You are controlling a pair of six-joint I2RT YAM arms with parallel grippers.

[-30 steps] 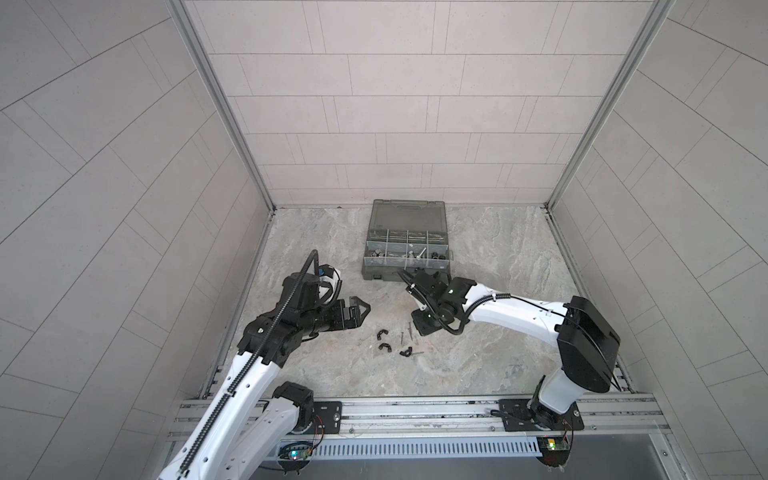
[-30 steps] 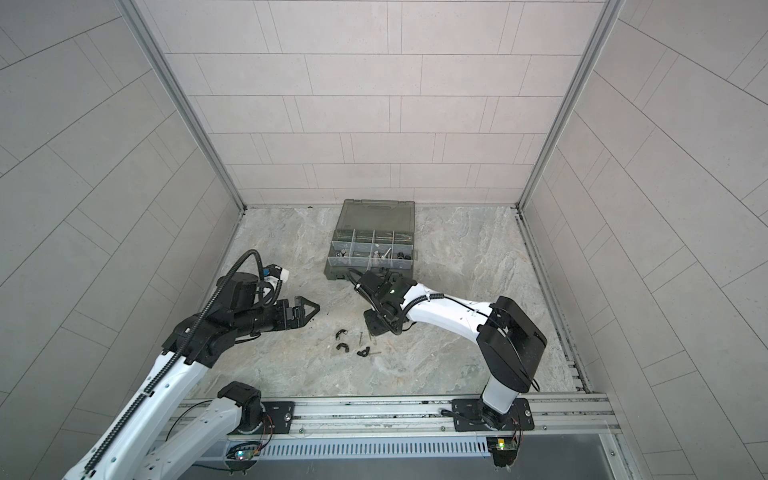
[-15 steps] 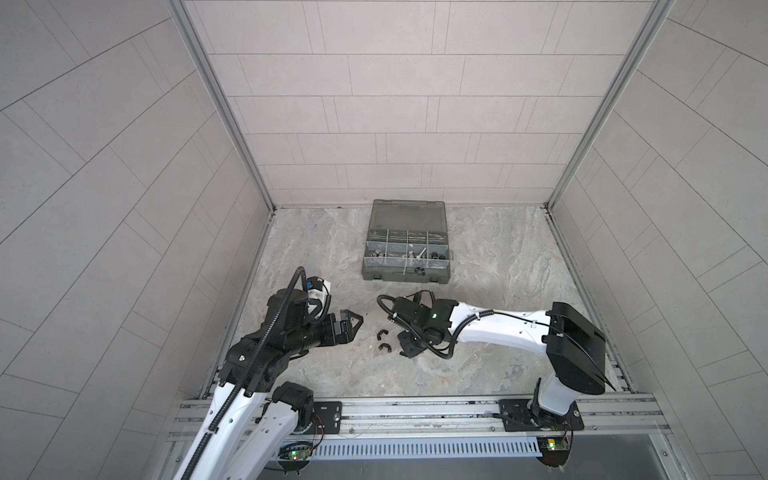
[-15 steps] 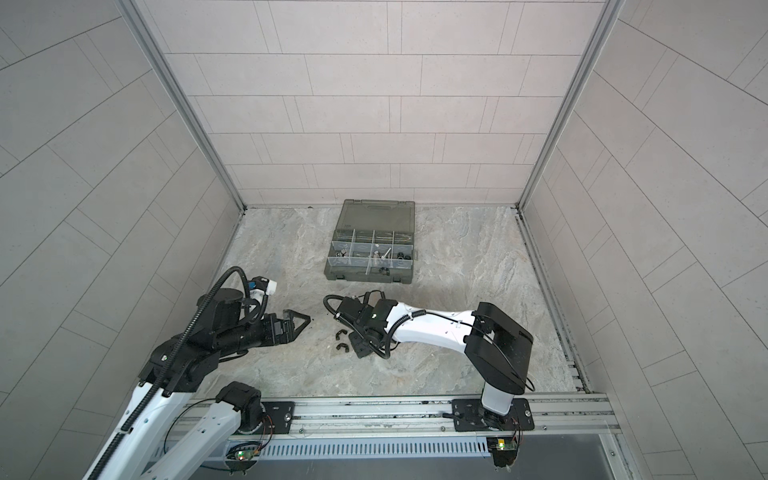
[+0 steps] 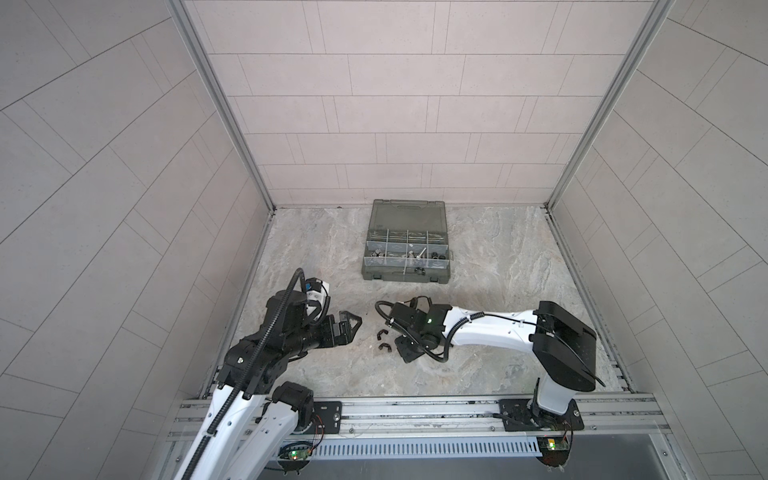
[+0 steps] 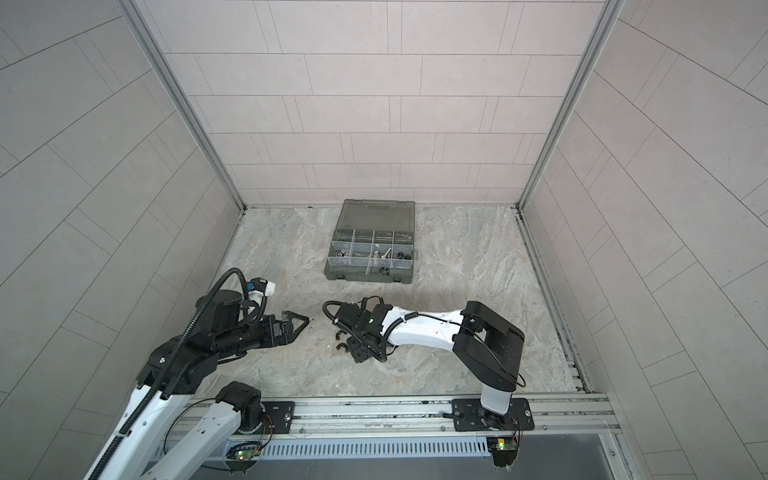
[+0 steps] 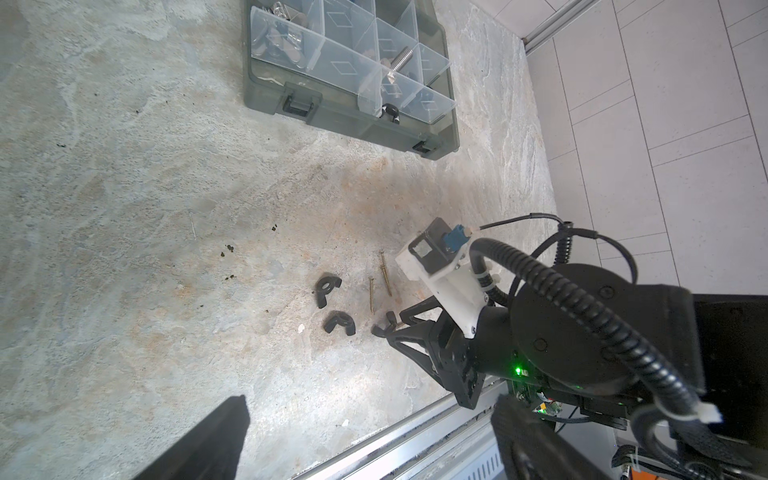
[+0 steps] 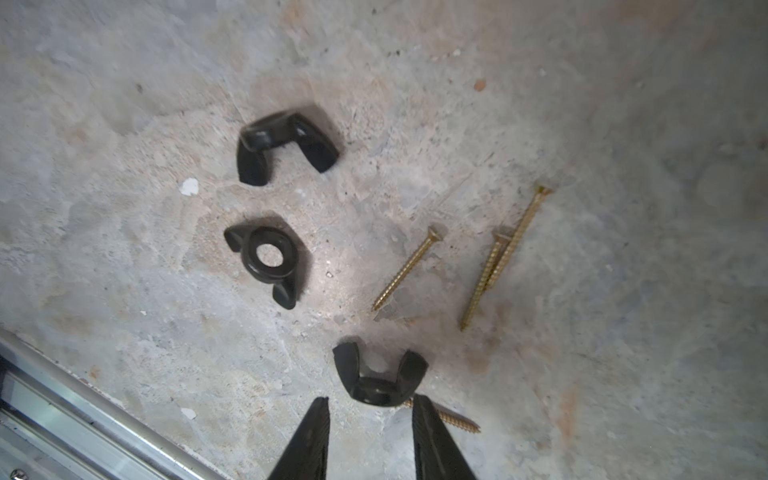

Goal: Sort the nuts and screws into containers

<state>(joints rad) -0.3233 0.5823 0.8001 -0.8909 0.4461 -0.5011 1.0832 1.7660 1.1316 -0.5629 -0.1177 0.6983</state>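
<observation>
Fingers narrowly apart and empty, the right gripper (image 8: 370, 400) sits just beside a black winged nut (image 8: 380, 380) on the marbled worktop (image 8: 166, 353), with brass screws (image 8: 407, 270) and two more nuts (image 8: 266, 259) close by. The left gripper (image 5: 352, 323) hovers wide open. The grey-green organiser case (image 5: 405, 277) lies well apart, mid-frame in both top views.

Three black wing nuts (image 8: 266, 259) are shown loose on the mottled table (image 8: 124, 104), one flat with its bore upward and two on edge. Four slender brass-coloured screws (image 8: 407, 270) lie beside them, two touching side by side and one partly hidden under a nut. The containers (image 7: 345, 68), clear-walled compartments of an open grey-green case (image 5: 405, 277) well apart from them, hold a silver bolt (image 7: 401, 58) tilted against a divider.
</observation>
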